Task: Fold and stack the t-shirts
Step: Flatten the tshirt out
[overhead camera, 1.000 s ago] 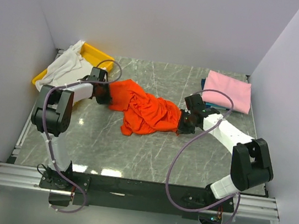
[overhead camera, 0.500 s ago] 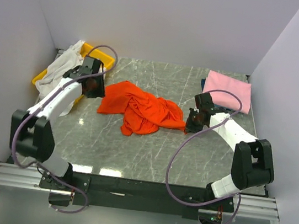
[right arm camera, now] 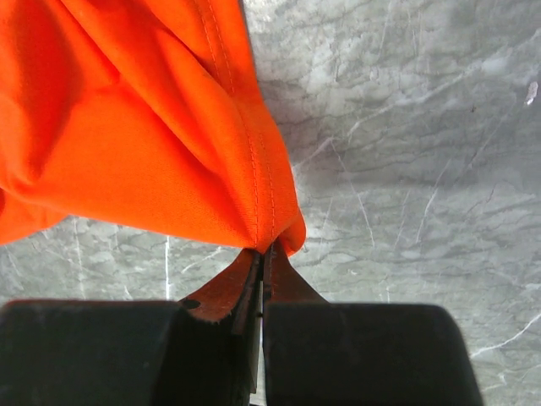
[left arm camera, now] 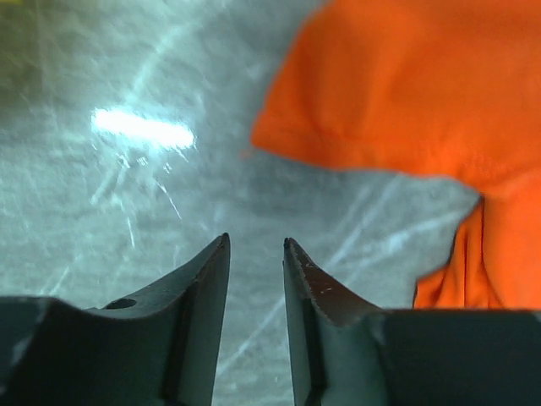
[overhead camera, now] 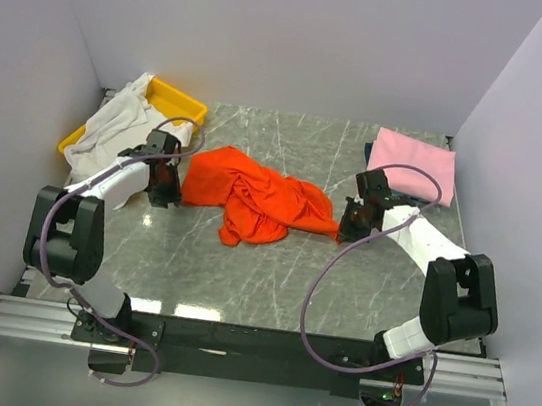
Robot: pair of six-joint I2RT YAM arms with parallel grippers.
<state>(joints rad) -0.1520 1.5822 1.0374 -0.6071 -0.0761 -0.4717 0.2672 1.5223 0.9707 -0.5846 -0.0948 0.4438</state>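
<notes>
Left hand (left arm camera: 255, 245) is dropping back, parted, empty — right hand (right arm camera: 263, 254) is pinching the crumpled orange-red cloth t-shirt (overhead camera: 261, 202); spreading is awaiting a regrasp

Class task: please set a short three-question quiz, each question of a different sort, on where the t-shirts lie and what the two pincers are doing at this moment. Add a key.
1. True or false: the left pincer grips the orange t-shirt.
2. Fill the gap: the folded t-shirt at the far right is ___ in colour.
3. Choose one: the white t-shirt lies
A) draped over the yellow tray
B) under the orange t-shirt
C) in the left pincer

Key
1. False: its jaws are open and empty, near the cloth's edge. The right pincer is the one shut on the orange hem.
2. pink
3. A
</notes>
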